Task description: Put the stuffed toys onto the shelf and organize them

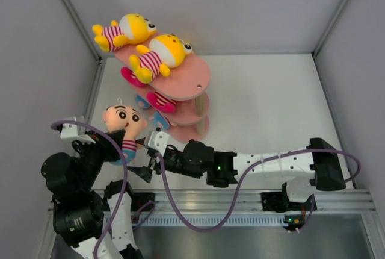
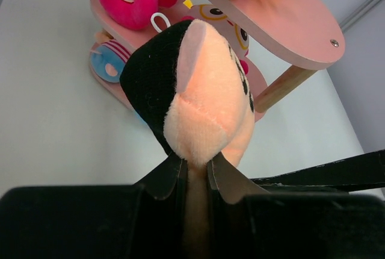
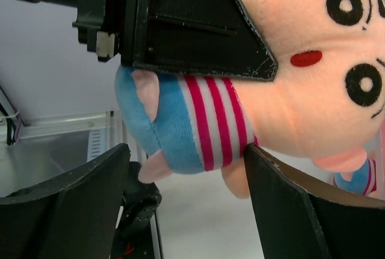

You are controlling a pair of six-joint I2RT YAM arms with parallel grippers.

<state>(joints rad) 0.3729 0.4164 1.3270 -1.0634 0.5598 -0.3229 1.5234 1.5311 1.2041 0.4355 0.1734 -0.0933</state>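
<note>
Left end effector (image 2: 194, 171) pinches the soft, round-headed plush toy (image 2: 204, 108); right end effector (image 3: 186, 150) is spread around its striped body.

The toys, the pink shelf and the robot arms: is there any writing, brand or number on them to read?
None: no word, label, brand or number shows in any view.
The beige-headed doll bears only a face and shirt stripes; the shelf is plain pink.
The right arm carries no lettering.
</note>
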